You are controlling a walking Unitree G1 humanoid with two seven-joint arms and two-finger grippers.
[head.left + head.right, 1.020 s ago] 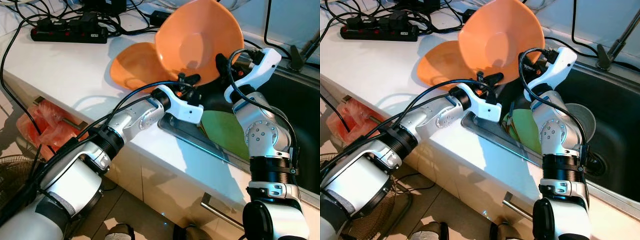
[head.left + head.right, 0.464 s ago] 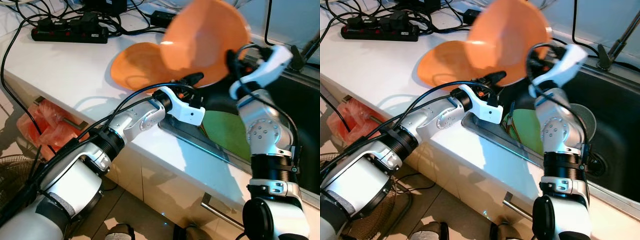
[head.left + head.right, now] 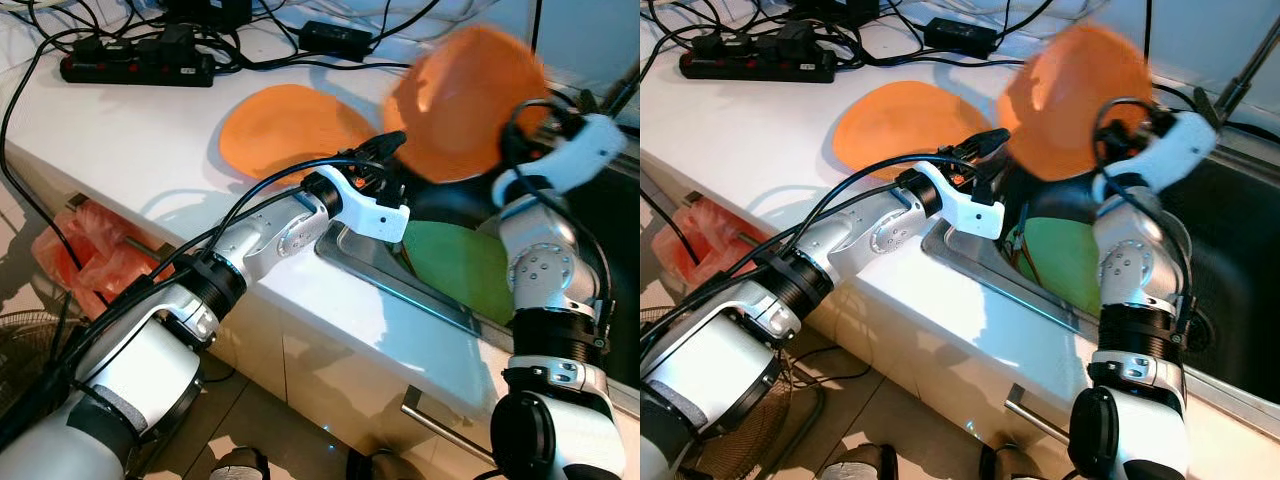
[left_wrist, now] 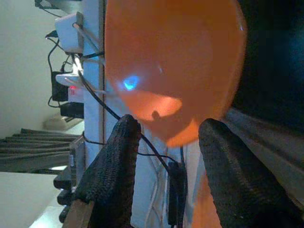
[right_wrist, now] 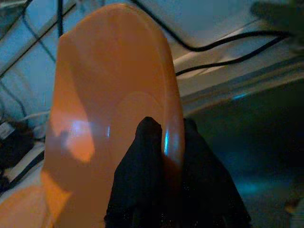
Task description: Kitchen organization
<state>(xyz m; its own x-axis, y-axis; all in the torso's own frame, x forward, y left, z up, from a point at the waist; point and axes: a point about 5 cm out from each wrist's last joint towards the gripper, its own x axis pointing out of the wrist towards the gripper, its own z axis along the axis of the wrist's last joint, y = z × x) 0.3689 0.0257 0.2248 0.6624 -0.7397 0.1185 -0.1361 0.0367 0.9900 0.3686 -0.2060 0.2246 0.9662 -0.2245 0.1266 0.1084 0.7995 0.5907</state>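
The right tool (image 5: 164, 142) pinches the rim of an orange bowl (image 3: 465, 100), one finger on each side of the thin edge, and holds it up in the air above the sink (image 3: 1230, 250). The bowl is tipped on its side, most likely so it can be carried by the rim without slipping. It looks blurry, so it is probably moving. The left tool (image 4: 166, 142) is open, its two black fingers (image 4: 116, 161) spread apart with nothing between them. It points at the bowl from close by, perhaps ready to help steady it. On the white counter (image 3: 120, 140), next to the sink, lies an orange plate (image 3: 290, 130), flat, where it is out of the way. Down in the sink a green plate (image 3: 460, 265) leans on its edge, likely left there for washing, and a grey round dish (image 3: 1185, 240) sits behind the right arm. At the back of the counter is a black power strip (image 3: 135, 68) with many black cables (image 3: 290, 45) plugged in, kept away from the water. An orange bag (image 3: 85, 250) hangs below the counter edge. No words or brand names can be read on anything here
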